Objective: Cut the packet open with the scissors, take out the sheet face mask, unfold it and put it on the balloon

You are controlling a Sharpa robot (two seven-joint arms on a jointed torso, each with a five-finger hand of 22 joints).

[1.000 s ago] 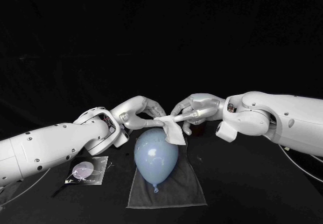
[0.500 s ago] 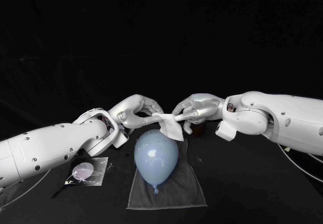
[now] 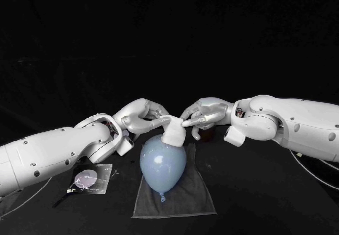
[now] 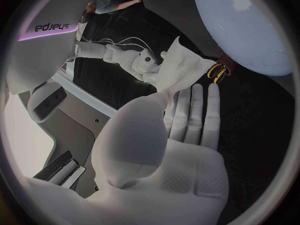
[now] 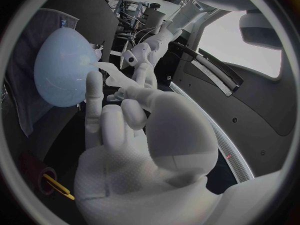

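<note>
The job looks like it is at the unfolding step. The mask is out of its packet but is bunched into a narrow strip, not spread flat. Next, I think the hands need to pull away from each other to open the sheet wide. Then they can lower it onto the balloon.

The black table [image 3: 268, 196] sits under everything. Right below both hands lies the big pale blue rubber balloon [image 3: 164, 164]. Its fat end is nearest the hands and its knot points away from them. It rests on a long grey cloth [image 3: 180, 203].

The left hand [image 3: 143, 116] and the right hand [image 3: 205, 113] are very close together, above the fat end. Both have their fingers curled in narrow. Each one pinches the top edge of the white folded sheet face mask [image 3: 173, 134] between its fingertips. The mask hangs down from the hands, and its bottom end reaches the balloon's top. I cannot tell if it touches.

The flat shiny packet [image 3: 90, 178] lies on the table down by the left arm, well apart from the left hand. The yellow-handled scissors [image 4: 217, 71] stand in a dark red cup just past the left fingertips, near the balloon.
</note>
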